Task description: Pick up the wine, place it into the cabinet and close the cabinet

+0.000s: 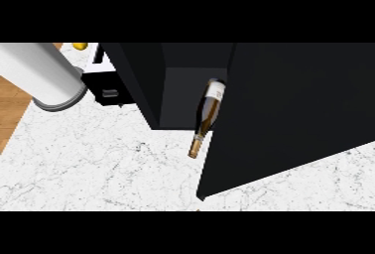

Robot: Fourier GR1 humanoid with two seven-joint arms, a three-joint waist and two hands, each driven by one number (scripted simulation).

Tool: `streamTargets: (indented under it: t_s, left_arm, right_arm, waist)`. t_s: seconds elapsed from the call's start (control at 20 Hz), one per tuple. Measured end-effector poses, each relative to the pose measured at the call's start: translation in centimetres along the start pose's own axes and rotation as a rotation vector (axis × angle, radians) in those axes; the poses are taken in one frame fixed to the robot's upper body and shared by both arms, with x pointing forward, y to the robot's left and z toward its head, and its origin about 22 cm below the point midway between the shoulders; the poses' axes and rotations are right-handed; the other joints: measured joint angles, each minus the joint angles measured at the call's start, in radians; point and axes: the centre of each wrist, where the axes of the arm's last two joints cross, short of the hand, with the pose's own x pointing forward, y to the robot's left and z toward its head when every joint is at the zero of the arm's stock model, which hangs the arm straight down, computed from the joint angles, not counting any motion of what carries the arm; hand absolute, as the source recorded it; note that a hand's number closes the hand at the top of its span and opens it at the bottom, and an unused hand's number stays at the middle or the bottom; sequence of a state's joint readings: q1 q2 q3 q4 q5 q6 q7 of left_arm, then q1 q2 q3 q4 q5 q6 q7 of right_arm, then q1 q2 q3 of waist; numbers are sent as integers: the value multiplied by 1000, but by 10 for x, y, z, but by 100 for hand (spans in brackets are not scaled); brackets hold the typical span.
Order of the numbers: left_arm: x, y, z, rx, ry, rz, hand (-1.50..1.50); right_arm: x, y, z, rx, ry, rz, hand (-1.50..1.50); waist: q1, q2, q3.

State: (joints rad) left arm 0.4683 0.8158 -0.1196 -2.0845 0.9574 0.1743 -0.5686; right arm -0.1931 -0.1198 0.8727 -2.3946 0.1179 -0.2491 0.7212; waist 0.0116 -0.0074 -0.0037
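In the head view you look steeply down on a white marbled tabletop (pixel 88 168) with a black cabinet (pixel 183 94) standing on it. Take the cabinet as your landmark. Its door (pixel 293 114) is swung open and fills the space right of the opening, with the door's lower corner reaching down toward the view's bottom edge.

The wine (pixel 206 116) lies on its side in the cabinet's opening, just beside the door's inner edge. Its labelled body sits inside the cabinet, while its neck sticks out past the front lip over the tabletop, pointing toward you.

Left of the cabinet you see a light grey cylinder standing on the tabletop. A black boxy appliance sits right against the cabinet's left side wall. Neither robot hand shows anywhere.

A small yellow thing (pixel 79 46) shows at the top edge, left of the cabinet, too small to identify. A strip of wooden floor (pixel 13 106) shows beyond the tabletop's left edge.
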Motion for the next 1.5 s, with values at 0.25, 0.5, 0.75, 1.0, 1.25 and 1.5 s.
streamTargets:
  t_s: [0.25,0.5,0.75,1.0,1.25,1.5]
  left_arm:
    - [-3,-5,-5,-12,6,27,-150]
    - [-4,-10,-11,-23,4,41,-150]
    - [-3,-11,-17,-24,5,49,-150]
    - [-9,-15,-19,-2,0,52,-150]
    - [-13,-13,-21,3,0,54,-150]
    - [-15,-9,-21,8,-1,48,-150]
  right_arm:
    - [4,3,-8,26,-18,37,150]
    - [11,3,-28,56,-31,17,150]
    - [24,11,-78,68,-66,-13,150]
    - [41,13,-135,43,-90,3,150]
    - [44,5,-182,1,-112,91,150]
    - [43,-15,-216,-65,-114,166,150]
  waist:
    - [7,4,0]
    - [20,9,0]
    - [30,10,0]
    - [28,11,1]
    - [21,11,2]
    - [13,10,2]
